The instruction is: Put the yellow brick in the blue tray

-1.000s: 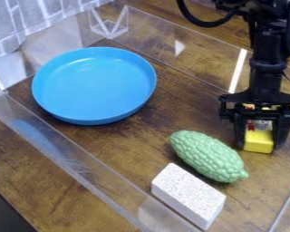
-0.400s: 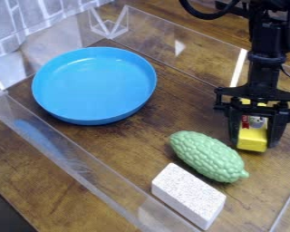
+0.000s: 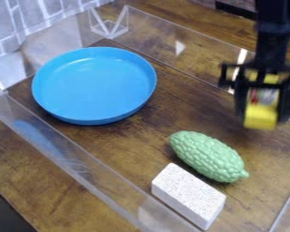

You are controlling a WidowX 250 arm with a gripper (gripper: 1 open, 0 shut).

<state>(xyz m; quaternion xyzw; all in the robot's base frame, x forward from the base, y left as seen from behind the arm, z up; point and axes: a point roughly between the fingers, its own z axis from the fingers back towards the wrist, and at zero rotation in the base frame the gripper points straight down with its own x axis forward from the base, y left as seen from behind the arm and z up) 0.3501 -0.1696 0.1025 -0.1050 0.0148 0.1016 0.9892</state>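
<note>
The yellow brick (image 3: 261,116) hangs clear of the wooden table at the right, blurred by motion. My gripper (image 3: 263,100) comes down from the top right, and its dark fingers (image 3: 236,83) are shut on the brick's two sides. The blue tray (image 3: 94,84), round and shallow, lies on the table at the left with nothing in it, well apart from the gripper and the brick.
A bumpy green oval object (image 3: 209,156) lies just below and left of the brick. A white speckled block (image 3: 188,194) sits near the front edge. Clear plastic walls (image 3: 172,36) ring the table, and bare wood lies between tray and gripper.
The gripper has risen from the table with the yellow brick between its fingers. The brick, which rested on the wood a second ago, now hangs higher in the view.
</note>
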